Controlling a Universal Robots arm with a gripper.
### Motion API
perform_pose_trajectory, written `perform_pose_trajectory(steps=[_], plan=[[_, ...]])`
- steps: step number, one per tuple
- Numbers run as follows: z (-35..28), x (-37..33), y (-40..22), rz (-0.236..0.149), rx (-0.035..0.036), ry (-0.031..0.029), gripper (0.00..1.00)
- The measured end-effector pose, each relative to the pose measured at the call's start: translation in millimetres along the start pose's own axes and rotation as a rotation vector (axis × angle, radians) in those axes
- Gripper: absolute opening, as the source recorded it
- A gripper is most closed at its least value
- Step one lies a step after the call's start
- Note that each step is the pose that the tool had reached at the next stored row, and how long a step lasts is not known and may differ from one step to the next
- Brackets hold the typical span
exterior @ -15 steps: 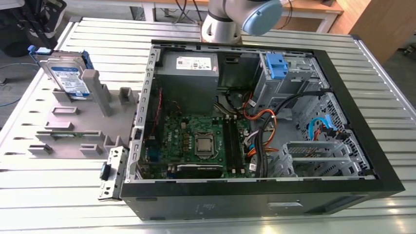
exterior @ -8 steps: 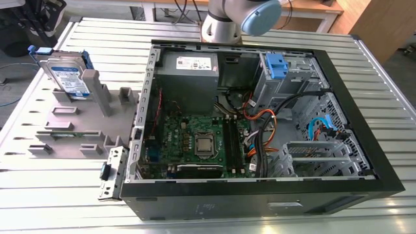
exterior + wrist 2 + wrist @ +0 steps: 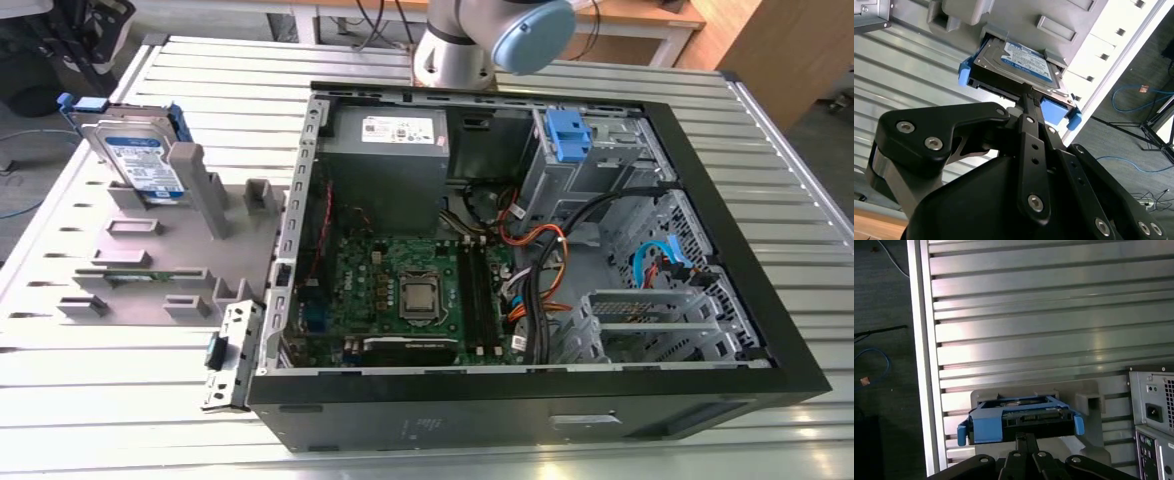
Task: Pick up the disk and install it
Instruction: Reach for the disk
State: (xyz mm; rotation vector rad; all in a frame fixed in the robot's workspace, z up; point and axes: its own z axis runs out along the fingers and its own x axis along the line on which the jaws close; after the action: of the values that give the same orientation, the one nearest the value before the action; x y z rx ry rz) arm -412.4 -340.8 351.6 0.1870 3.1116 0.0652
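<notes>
While the disk [image 3: 140, 160] sits upright in the grey holder [image 3: 160, 250] at the exterior view's left, none of the task is done: no pick, no install.

Moving right: the open PC case [image 3: 534, 400] lies on its side on the slatted aluminium table [image 3: 120, 420], with the motherboard [image 3: 400, 290] exposed. The drive cage [image 3: 614, 150] is in the far corner toward the exterior view's right, with a blue latch [image 3: 566, 133] on it. I can't make out a drive in there.

Gripper [image 3: 1025, 92] in the second wrist view: tips look pressed together with nothing held. It's aimed at the disk's near edge. My read is it's not touching, since the disk stands free in the exterior view.

Disk look: flat silver body with a white-and-blue label. A blue plastic carrier frames it, with tabs poking out at both ends.
</notes>
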Motion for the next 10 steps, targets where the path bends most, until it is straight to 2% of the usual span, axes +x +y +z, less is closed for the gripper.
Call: perform_pose_trajectory(steps=[3,10], plan=[[2.6,2.9,1.0,0.002,0.0,-0.0002,0.11],[3.8,3.1,0.9,0.004,0.0,-0.0002,0.11]])
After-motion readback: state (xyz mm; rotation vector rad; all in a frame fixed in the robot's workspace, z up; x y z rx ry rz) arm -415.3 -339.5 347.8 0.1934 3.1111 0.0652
